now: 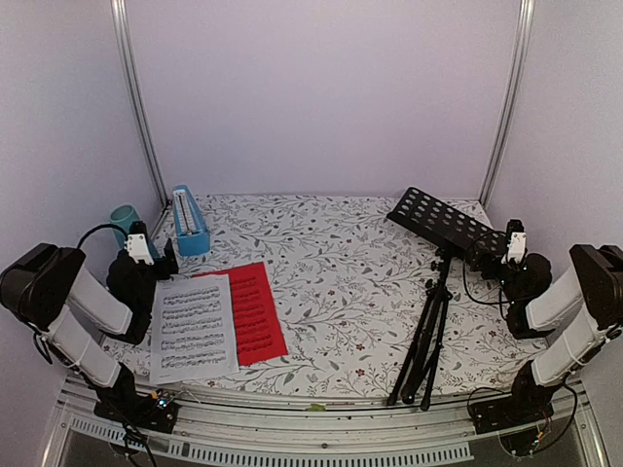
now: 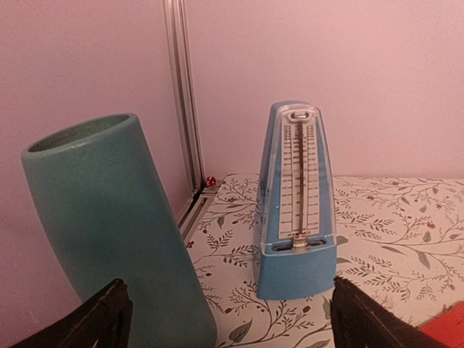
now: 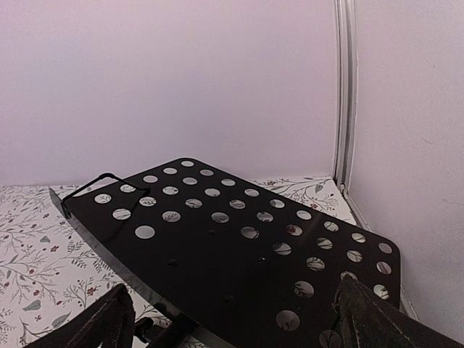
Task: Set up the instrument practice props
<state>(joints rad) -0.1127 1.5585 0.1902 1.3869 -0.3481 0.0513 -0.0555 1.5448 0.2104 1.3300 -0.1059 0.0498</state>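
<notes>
Aiming left gripper, jaws parted, at blue metronome beside teal cup, and aiming right gripper, likewise parted, at perforated desk of music stand.

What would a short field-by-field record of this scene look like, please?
stand: black music stand lying on the table, tripod folded, right side, desk bare
sheets: white sheet overlaps red sheet, both flat on the table, front left
metronome: blue metronome upright, back left, beside teal cup
left arm: left gripper open, facing metronome and cup
right arm: right gripper open, near the desk's right end, holding nothing
</notes>
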